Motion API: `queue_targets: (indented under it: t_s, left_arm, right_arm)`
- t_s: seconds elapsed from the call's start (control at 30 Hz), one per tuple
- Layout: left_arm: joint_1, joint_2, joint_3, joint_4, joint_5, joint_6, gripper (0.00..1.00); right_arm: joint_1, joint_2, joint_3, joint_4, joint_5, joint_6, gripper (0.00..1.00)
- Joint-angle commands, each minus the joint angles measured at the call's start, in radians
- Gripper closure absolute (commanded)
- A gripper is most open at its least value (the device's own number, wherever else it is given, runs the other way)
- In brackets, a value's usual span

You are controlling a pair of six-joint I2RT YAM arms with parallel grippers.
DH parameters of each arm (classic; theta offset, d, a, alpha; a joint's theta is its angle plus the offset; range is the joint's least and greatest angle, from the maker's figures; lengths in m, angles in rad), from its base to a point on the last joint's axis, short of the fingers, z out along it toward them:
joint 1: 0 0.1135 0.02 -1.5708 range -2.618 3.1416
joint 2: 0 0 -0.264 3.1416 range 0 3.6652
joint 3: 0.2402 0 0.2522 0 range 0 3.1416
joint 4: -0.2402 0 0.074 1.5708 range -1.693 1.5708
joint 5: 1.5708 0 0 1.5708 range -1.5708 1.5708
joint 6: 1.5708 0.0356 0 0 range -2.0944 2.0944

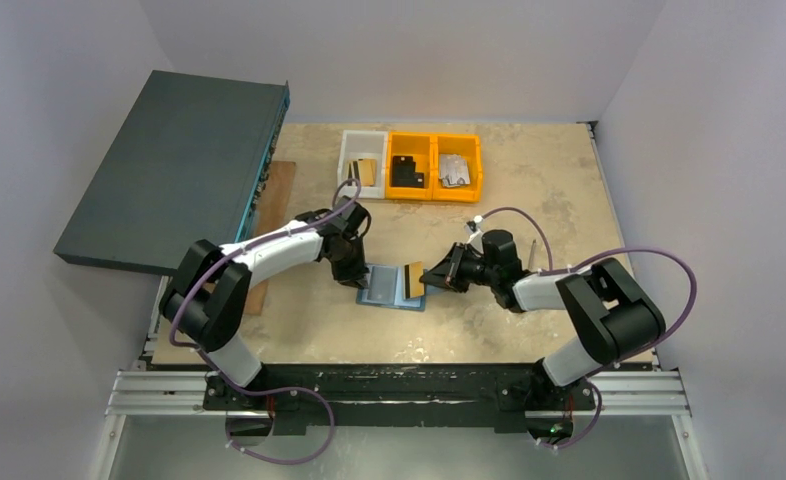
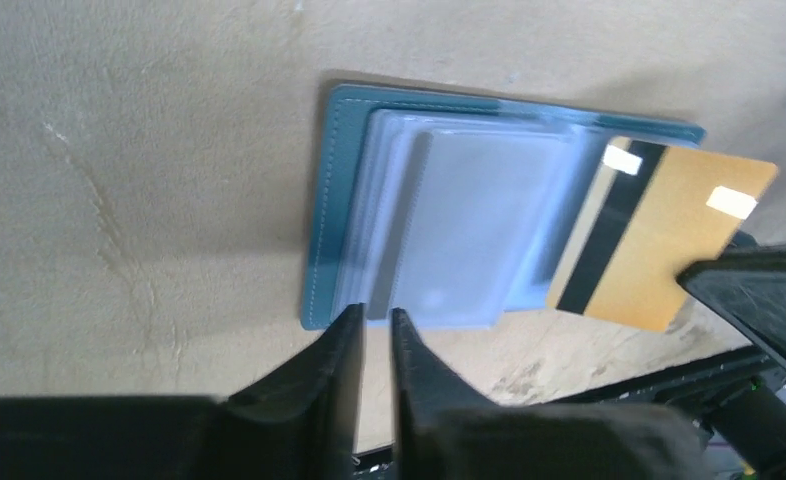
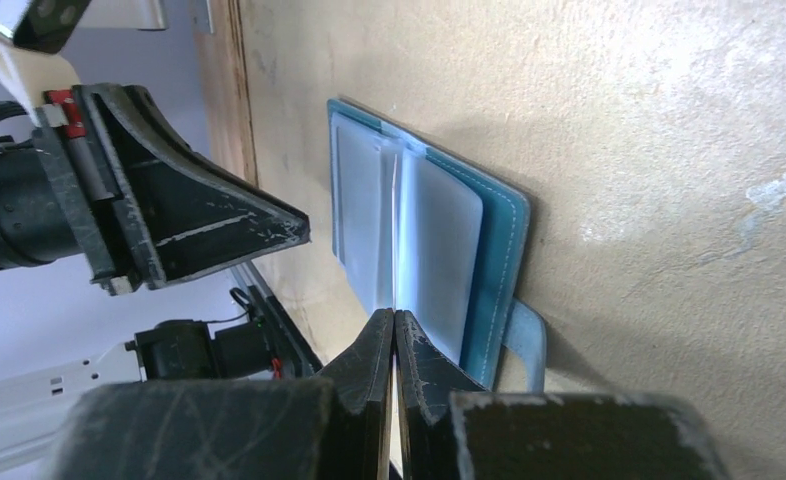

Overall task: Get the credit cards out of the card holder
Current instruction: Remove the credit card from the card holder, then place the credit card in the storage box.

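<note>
The card holder [image 1: 387,287] lies open on the table, a teal wallet with pale blue clear pockets, and shows in the left wrist view [image 2: 449,220] and the right wrist view [image 3: 439,250]. My right gripper [image 1: 431,278] [image 3: 396,315] is shut on a gold-tan credit card [image 1: 413,281] with a black stripe [image 2: 659,235]. The card's left end overlaps the wallet's right half. In the right wrist view the card shows edge-on [image 3: 396,240]. My left gripper [image 1: 354,268] [image 2: 374,318] is nearly shut and empty, its tips at the wallet's edge. No silvery-grey card shows in the wallet.
A large dark teal flat box [image 1: 174,165] lies at the back left, with a wooden strip [image 1: 274,215] beside it. A white bin [image 1: 362,160] and two orange bins [image 1: 434,167] holding small items stand at the back.
</note>
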Motion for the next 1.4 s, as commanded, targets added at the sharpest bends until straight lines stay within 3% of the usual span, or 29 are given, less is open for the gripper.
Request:
queue_targets:
  t_s: [0.0,0.07,0.2,0.27,0.37,0.47,0.57,0.7,0.87,1.1,1.2,1.3,1.37]
  left_arm:
    - [0.006,-0.095,0.082,-0.027,0.023,0.055,0.77]
    - [0.011,-0.120,0.093,-0.022,0.054,0.068,0.58]
    - [0.044,-0.168,0.088,0.043,0.187,0.067,0.28]
    - [0.072,-0.188,0.060,0.111,0.283,0.045,0.22]
    - [0.114,-0.220,0.017,0.214,0.407,-0.002,0.22]
    - [0.146,-0.243,-0.011,0.309,0.505,-0.044,0.25]
    - [0.173,-0.248,-0.029,0.406,0.584,-0.096,0.37]
    - [0.189,-0.234,-0.048,0.514,0.654,-0.169,0.38]
    - [0.189,-0.213,-0.077,0.656,0.703,-0.251,0.42]
    - [0.189,-0.194,-0.084,0.687,0.718,-0.275,0.56]
    - [0.189,-0.188,-0.083,0.682,0.720,-0.276,0.70]
    - [0.187,-0.187,-0.082,0.677,0.718,-0.275,0.98]
    - [0.186,-0.188,-0.080,0.671,0.716,-0.273,1.00]
  right_arm:
    - [-0.005,-0.049,0.019,0.005,-0.017,0.002,1.00]
    - [-0.005,-0.062,0.030,0.006,-0.029,0.017,1.00]
    - [-0.008,-0.087,0.061,0.015,-0.055,0.051,1.00]
    - [-0.013,-0.093,0.077,0.041,-0.084,0.083,1.00]
    - [-0.026,-0.096,0.100,0.108,-0.142,0.145,1.00]
    - [-0.032,-0.082,0.120,0.198,-0.192,0.220,1.00]
    - [-0.034,-0.046,0.123,0.351,-0.243,0.336,1.00]
    - [-0.032,-0.001,0.118,0.540,-0.269,0.477,1.00]
    - [-0.032,0.042,0.121,0.641,-0.280,0.545,1.00]
    - [-0.033,0.053,0.123,0.654,-0.277,0.557,1.00]
    - [-0.033,0.053,0.123,0.641,-0.273,0.548,1.00]
    - [-0.033,0.052,0.122,0.629,-0.269,0.537,1.00]
    - [-0.033,0.047,0.122,0.600,-0.264,0.520,0.97]
